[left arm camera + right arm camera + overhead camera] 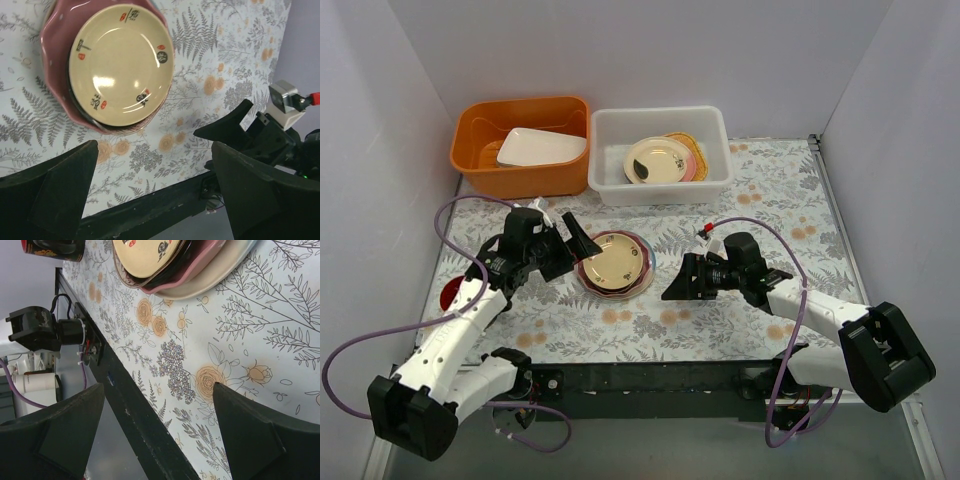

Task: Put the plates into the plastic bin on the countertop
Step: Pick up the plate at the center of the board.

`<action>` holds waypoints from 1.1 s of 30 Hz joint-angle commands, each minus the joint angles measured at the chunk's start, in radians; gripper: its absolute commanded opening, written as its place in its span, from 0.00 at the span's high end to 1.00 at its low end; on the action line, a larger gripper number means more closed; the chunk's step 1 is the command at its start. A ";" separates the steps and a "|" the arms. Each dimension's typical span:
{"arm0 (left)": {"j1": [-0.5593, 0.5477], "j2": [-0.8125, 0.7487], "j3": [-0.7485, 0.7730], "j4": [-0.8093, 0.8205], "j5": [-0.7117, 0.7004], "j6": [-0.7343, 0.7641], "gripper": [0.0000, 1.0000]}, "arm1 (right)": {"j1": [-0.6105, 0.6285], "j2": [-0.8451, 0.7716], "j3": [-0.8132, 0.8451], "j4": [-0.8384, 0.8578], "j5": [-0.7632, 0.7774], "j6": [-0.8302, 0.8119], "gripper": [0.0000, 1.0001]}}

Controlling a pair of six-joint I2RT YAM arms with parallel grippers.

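the task is partly done. the white plastic bin (610,170), at the far edge of the countertop (775,200) near its middle, already has several plates in it: a cream plate with a dark mark (655,160) on top, an orange woven-look plate (686,142) and a pink-edged one (699,165) showing from under it. how many lie below cannot be told.

left to move is a stack of plates (615,263) near the middle of the countertop, a little toward the left edge. on top is a small cream plate with red and black marks (120,65), nested in a pink dotted plate (52,60), with a dark rim between them and a wider cream plate (220,270) at the bottom.

the left gripper (578,240) hangs just beside the stack's left side, jaws spread wide, holding nothing and touching nothing. the right gripper (678,278) hovers to the right of the stack, low over the countertop, jaws likewise wide and empty.

by my reading, the next plate has not yet been grasped.
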 commanded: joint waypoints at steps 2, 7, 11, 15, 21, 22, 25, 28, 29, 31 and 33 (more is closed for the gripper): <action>-0.004 -0.032 -0.072 -0.058 -0.078 -0.046 0.07 | 0.006 -0.014 -0.005 0.044 -0.011 0.004 0.04; -0.004 0.011 -0.123 -0.007 -0.069 -0.066 0.16 | 0.006 -0.021 -0.020 0.052 -0.011 0.010 0.04; -0.005 0.060 -0.140 0.047 -0.069 -0.078 0.22 | 0.006 -0.028 -0.020 0.044 -0.008 0.007 0.04; -0.004 0.125 -0.149 0.094 -0.066 -0.072 0.34 | 0.006 -0.030 -0.021 0.046 -0.010 0.007 0.04; -0.004 0.215 -0.157 0.157 -0.073 -0.060 0.55 | 0.006 -0.037 -0.025 0.041 -0.007 0.006 0.05; -0.004 0.223 -0.155 0.162 -0.081 -0.060 0.60 | 0.006 -0.037 -0.025 0.039 -0.007 0.006 0.05; -0.004 0.252 -0.144 0.171 -0.078 -0.051 0.60 | 0.006 -0.041 -0.025 0.036 -0.005 0.003 0.05; -0.004 0.272 -0.137 0.168 -0.083 -0.043 0.59 | 0.006 -0.039 -0.026 0.035 -0.003 0.002 0.05; -0.005 0.275 -0.132 0.168 -0.080 -0.040 0.59 | 0.006 -0.037 -0.025 0.035 -0.003 0.002 0.05; -0.004 0.280 -0.137 0.174 -0.084 -0.040 0.59 | 0.006 -0.034 -0.025 0.035 -0.003 0.001 0.05; -0.004 0.293 -0.146 0.177 -0.089 -0.038 0.59 | 0.006 -0.031 -0.025 0.036 -0.003 0.001 0.05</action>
